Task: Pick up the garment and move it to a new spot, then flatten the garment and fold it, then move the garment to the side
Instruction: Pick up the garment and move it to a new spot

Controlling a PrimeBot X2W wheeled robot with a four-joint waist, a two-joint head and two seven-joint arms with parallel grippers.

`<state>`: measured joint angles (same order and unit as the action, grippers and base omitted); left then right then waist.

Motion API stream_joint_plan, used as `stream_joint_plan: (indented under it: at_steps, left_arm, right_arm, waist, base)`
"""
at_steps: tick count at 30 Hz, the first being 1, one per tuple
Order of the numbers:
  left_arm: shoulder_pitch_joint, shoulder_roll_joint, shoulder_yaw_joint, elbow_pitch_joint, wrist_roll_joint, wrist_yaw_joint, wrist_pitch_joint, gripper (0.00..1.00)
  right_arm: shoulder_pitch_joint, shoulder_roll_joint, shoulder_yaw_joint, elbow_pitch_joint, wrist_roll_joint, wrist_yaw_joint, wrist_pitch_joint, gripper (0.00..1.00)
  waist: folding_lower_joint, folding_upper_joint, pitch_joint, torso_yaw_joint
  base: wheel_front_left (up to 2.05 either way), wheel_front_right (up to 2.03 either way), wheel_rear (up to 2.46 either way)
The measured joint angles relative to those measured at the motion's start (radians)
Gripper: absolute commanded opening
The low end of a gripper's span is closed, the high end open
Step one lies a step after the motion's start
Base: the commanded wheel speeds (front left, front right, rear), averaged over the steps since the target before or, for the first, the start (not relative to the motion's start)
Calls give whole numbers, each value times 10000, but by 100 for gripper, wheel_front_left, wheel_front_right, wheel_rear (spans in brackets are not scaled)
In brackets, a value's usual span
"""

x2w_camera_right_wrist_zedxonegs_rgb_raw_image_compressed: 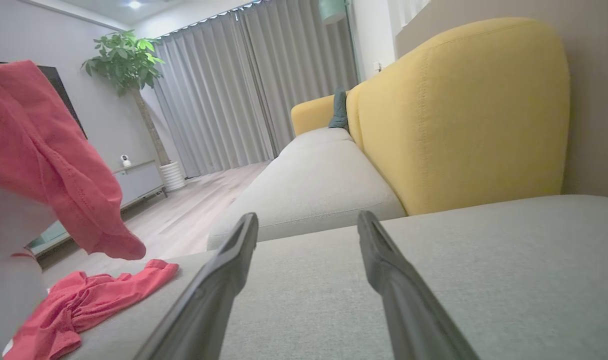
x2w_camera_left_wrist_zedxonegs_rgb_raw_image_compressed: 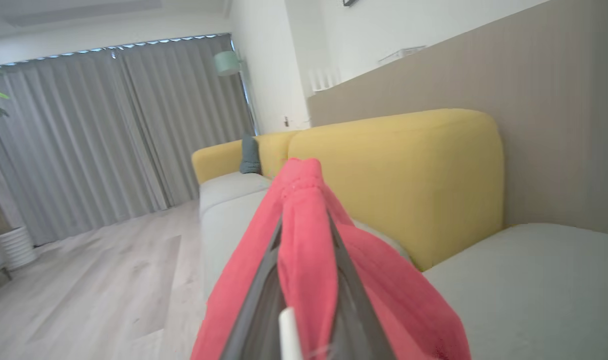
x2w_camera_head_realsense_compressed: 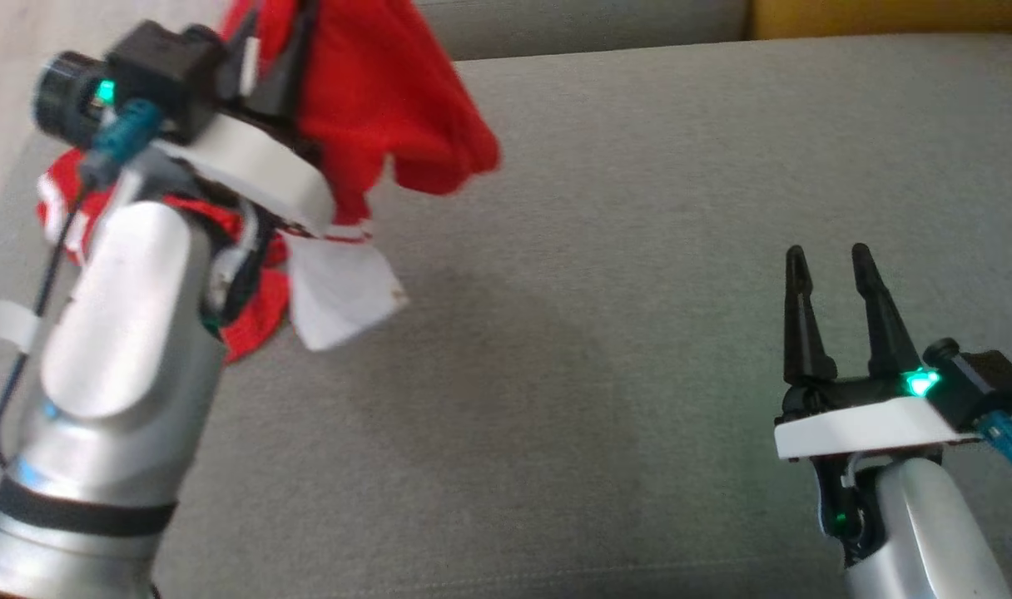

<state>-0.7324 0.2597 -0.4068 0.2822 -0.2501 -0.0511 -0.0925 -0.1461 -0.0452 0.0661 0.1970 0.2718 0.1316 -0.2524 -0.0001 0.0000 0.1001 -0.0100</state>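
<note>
The nearest thing is the grey sofa seat [x2w_camera_head_realsense_compressed: 606,333], a wide flat cushion of woven fabric that lies under both arms. Behind it rises a yellow backrest [x2w_camera_right_wrist_zedxonegs_rgb_raw_image_compressed: 459,115], and further along the sofa a small dark cushion [x2w_camera_right_wrist_zedxonegs_rgb_raw_image_compressed: 340,110] leans on a second yellow backrest. Beside the sofa there is a pale wooden floor [x2w_camera_left_wrist_zedxonegs_rgb_raw_image_compressed: 84,280]. At the far side of the room hang long grey curtains [x2w_camera_left_wrist_zedxonegs_rgb_raw_image_compressed: 84,140], with a green plant [x2w_camera_right_wrist_zedxonegs_rgb_raw_image_compressed: 124,60] in a white ribbed pot [x2w_camera_right_wrist_zedxonegs_rgb_raw_image_compressed: 173,175] near a low cabinet [x2w_camera_right_wrist_zedxonegs_rgb_raw_image_compressed: 139,182]. The left gripper [x2w_camera_left_wrist_zedxonegs_rgb_raw_image_compressed: 305,220] is raised over the left end of the seat and its fingers are closed narrowly on the red garment [x2w_camera_head_realsense_compressed: 389,91]. The cloth drapes over both fingers and hangs down around the wrist, with a white part [x2w_camera_head_realsense_compressed: 339,291] below. Another red garment rests crumpled on the seat edge. The right gripper [x2w_camera_head_realsense_compressed: 829,249] is low over the right side of the seat, its fingers wide apart and holding nothing, well apart from the garment.
</note>
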Motion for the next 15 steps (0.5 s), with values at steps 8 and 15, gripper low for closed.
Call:
stream_joint_plan:
  at_steps: [8, 15]
  left_arm:
    - [344, -713, -1053, -800, -75, -33, 658, 0]
    - [296, -1511, -1732, 535, 21, -81, 401, 0]
  right_arm:
    - [-85, 6, -207, -79, -2, -2, 0, 100]
    - [-336, 4, -399, -395, 249, 0, 0, 100]
  waist:
    - [0, 0, 131, -1319]
    - [0, 0, 466, -2524]
  base:
    - [0, 0, 0]
    - [0, 0, 0]
